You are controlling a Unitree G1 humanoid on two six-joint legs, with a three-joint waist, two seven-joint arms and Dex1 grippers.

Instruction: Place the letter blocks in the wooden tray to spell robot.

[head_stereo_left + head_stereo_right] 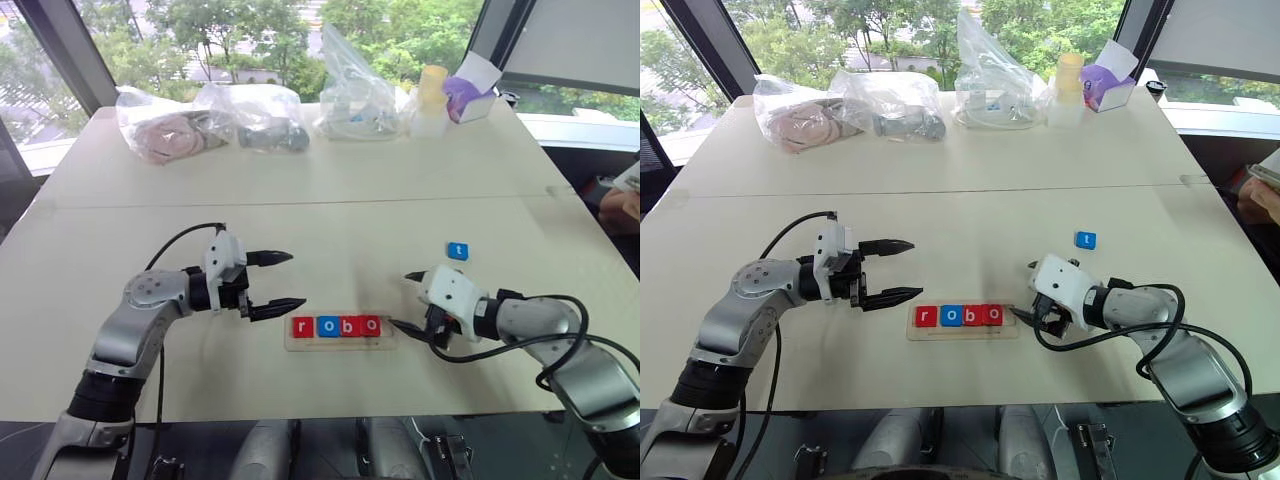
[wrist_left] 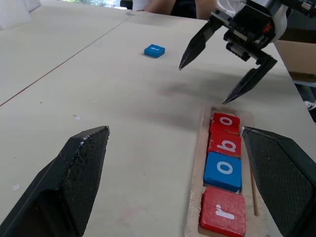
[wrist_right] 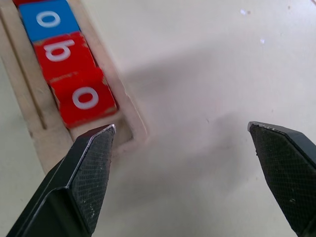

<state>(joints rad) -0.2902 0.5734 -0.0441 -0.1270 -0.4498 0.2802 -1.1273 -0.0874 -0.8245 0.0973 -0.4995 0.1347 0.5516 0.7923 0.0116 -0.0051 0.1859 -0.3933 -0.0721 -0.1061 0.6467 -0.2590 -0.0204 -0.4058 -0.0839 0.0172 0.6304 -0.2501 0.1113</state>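
Observation:
The wooden tray (image 1: 340,346) lies near the table's front edge, between my two grippers. Four letter blocks sit in its groove, left to right: a red r (image 1: 303,327), a blue o (image 1: 327,327), a red b (image 1: 349,326) and a red o (image 1: 371,325). The tray's right end slot (image 3: 126,133) is bare. A blue t block (image 1: 457,251) lies flat on the table, behind and to the right of the tray. My left gripper (image 1: 297,279) hovers open just left of the tray, pointing toward it. My right gripper (image 1: 400,299) is open and empty at the tray's right end.
Clear plastic bags (image 1: 250,115) with items, a yellow-capped container (image 1: 432,95) and a purple-and-white box (image 1: 470,92) line the table's far edge. A person's hand (image 1: 625,205) shows at the right border. A seam (image 1: 300,205) crosses the tabletop.

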